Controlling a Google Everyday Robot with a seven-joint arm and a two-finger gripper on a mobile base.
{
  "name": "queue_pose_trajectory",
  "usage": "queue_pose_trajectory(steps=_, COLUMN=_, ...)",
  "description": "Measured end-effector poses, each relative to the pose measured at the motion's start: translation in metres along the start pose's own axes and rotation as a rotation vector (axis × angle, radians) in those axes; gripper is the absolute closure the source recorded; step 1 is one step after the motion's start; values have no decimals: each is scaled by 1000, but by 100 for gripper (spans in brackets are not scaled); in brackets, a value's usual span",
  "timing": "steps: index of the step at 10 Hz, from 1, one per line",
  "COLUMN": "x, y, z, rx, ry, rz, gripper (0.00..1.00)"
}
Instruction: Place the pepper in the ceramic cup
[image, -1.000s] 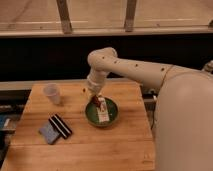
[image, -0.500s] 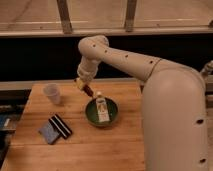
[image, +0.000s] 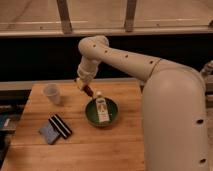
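So the pepper (image: 88, 90) is out of the green bowl (image: 114, 119) now. A second ago the end effector (image: 84, 86) was down in there next to the white bottle (image: 102, 111); now it's lifted up and left, closed on the pepper, which hangs in the air just past the bowl's left rim. The ceramic cup (image: 52, 94) sits further left on the tabletop (image: 90, 145), still empty as far as I can tell. I'd say the pick is done and the carry is underway.

Wooden table (image: 100, 150) — ceramic cup (image: 52, 93), green bowl (image: 89, 112), blue pad (image: 48, 133), black striped packet (image: 61, 125)
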Motion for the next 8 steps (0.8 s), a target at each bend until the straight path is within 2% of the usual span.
queue_pose_trajectory(steps=2, x=0, y=-1, z=-1, rx=5, ry=-7, rz=0, gripper=100)
queue_pose_trajectory(steps=3, x=-3, y=-3, z=-6, rx=22, ry=-33, rz=2, gripper=100)
queue_pose_trajectory(steps=5, x=-19, y=-6, z=-24, rx=50, ry=-85, rz=0, gripper=100)
queue_pose_trajectory(steps=8, x=-50, y=-2, z=-19, rx=54, ry=-115, rz=-35, gripper=100)
